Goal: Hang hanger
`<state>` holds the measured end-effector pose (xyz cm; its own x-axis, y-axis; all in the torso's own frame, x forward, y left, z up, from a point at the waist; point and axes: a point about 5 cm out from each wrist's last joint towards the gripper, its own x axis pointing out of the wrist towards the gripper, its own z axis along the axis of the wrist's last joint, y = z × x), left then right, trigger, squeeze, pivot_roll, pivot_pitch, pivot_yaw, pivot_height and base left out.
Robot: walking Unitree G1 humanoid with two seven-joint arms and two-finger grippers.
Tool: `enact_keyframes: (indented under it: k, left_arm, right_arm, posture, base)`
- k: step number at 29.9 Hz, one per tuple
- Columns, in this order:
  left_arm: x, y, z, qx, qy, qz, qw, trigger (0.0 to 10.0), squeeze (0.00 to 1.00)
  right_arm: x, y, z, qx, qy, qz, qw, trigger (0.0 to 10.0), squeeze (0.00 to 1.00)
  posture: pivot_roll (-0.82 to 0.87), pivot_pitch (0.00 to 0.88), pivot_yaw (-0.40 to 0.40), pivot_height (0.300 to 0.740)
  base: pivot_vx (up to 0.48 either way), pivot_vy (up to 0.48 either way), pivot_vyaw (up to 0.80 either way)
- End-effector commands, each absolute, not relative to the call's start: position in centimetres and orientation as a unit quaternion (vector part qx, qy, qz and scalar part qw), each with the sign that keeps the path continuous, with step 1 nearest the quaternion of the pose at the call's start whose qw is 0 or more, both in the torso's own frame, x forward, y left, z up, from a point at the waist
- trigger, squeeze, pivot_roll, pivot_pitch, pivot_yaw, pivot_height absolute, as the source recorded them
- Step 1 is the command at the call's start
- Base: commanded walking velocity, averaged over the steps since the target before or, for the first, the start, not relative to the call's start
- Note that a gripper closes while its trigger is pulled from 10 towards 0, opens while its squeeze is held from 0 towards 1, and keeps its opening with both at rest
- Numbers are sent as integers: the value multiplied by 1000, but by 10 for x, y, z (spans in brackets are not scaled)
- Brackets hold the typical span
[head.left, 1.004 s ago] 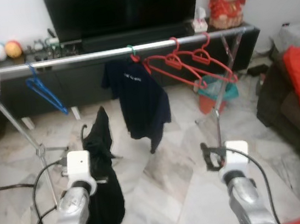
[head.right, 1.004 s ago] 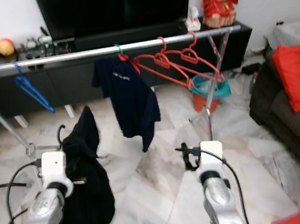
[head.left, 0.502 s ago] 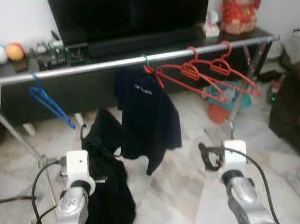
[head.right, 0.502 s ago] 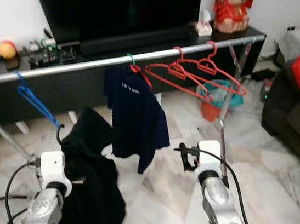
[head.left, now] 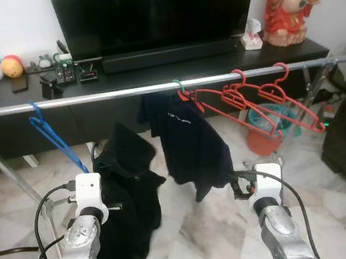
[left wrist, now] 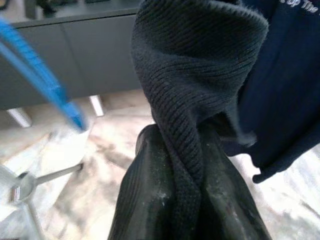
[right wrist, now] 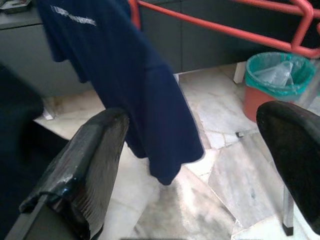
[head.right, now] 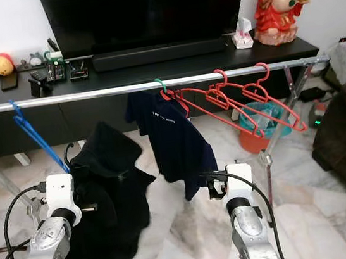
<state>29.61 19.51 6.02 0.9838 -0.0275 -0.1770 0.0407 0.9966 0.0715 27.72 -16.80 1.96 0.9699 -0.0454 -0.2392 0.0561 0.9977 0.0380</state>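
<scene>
On our left, a blue plastic hanger (head.left: pixel 51 138) dangles empty from the long silver clothes rail (head.left: pixel 92 97), leaving open bar beside it. Our left gripper (left wrist: pixel 176 200) has its two black fingers (left wrist: pixel 145 200) pinched together on a black knitted garment (head.right: pixel 108 195). A dark hanger hook (head.right: pixel 68 153) peeks out beside the cloth, so we judge the hanger sits inside it, held below the rail and not yet hooked on. Further along hangs a navy blue T-shirt with white lettering (head.left: pixel 191 143) on a green-hooked hanger. Our right gripper (right wrist: pixel 200 150) waits with fingers spread wide and nothing between them, near that shirt. Beyond, two red plastic hangers (head.right: pixel 246 104) slant along the rail.
</scene>
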Motion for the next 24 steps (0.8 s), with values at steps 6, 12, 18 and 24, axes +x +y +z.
enact_keyframes:
  k: [6,12,18,24]
  left_arm:
    - [299,189,65,49,75,-30,996,10000,0]
    - [298,189,65,54,72,-30,995,10000,0]
    - [297,188,64,56,73,-29,995,10000,0]
    - [297,188,64,57,74,-32,995,10000,0]
  right_arm:
    - [277,-173,20,30,120,-34,992,10000,0]
    - [277,-172,21,32,114,-32,992,10000,0]
    - [276,-171,21,23,111,-24,993,10000,0]
    - [274,-167,20,26,113,-15,993,10000,0]
  posture:
    - [-174,0,-37,740]
    - [-174,0,-37,740]
    - [-176,0,-36,740]
    - [-174,0,-37,740]
  base:
    - [0,0,0]
    - [0,-91,0]
    - [162,-282,0]
    - [250,-282,473]
